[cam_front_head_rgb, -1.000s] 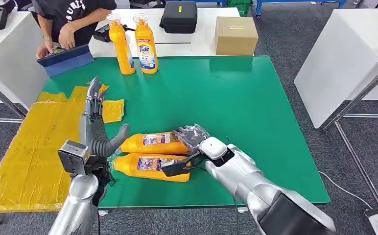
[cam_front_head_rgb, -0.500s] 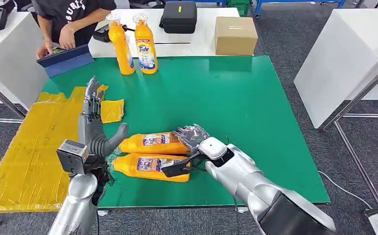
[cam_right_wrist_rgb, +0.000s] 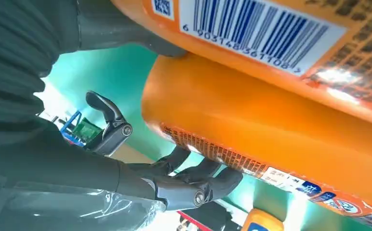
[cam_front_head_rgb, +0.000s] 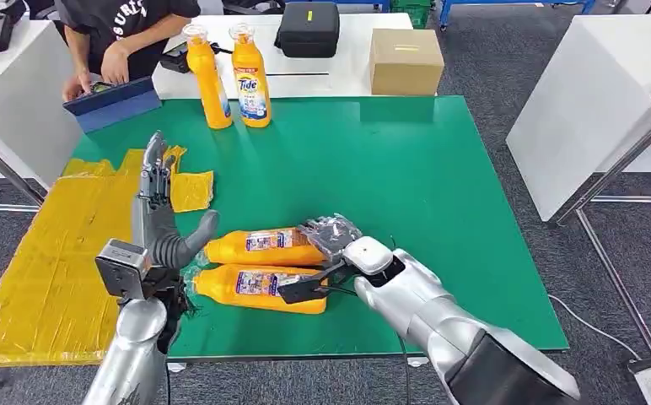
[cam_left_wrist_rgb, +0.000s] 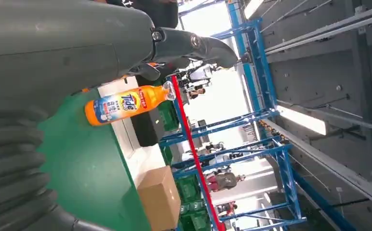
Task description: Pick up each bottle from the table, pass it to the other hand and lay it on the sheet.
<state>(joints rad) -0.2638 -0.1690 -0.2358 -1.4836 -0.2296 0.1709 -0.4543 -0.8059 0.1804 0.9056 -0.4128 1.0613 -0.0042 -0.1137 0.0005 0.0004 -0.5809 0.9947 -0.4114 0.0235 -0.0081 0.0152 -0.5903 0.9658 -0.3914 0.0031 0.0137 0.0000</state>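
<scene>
Orange plastic is the concern: from the head view, two bottles lie side by side near the front edge of the green desk (cam_front_head_rgb: 406,169), the farther bottle (cam_front_head_rgb: 263,247) touching the nearer bottle (cam_front_head_rgb: 259,288). My right hand (cam_front_head_rgb: 332,236) is clamped over the base end of the farther one, though the wrap of the fingers is partly hidden. My left hand (cam_front_head_rgb: 158,211) stands upright just beside the bottle caps, fingers apart and holding nothing. I judge the main risk to be that lifting the farther bottle drags or rolls its neighbour toward the front edge, which is close. The yellow sheet (cam_front_head_rgb: 61,253) lies to the left and overhangs the desk there; a bottle laid too far out could roll off. Two upright bottles (cam_front_head_rgb: 231,76) stand close together at the far edge, beside a cardboard box (cam_front_head_rgb: 405,61) and a person's blue tablet (cam_front_head_rgb: 113,103); the middle of the desk gives ample room for the handover. From the left wrist view, one standing bottle (cam_left_wrist_rgb: 124,102) is visible past my open thumb, with nothing held. From the right wrist view, my fingers (cam_right_wrist_rgb: 193,185) curl under an orange bottle body (cam_right_wrist_rgb: 271,134) pressed against the other's barcode label (cam_right_wrist_rgb: 266,29): smooth walls, so slip is possible.
</scene>
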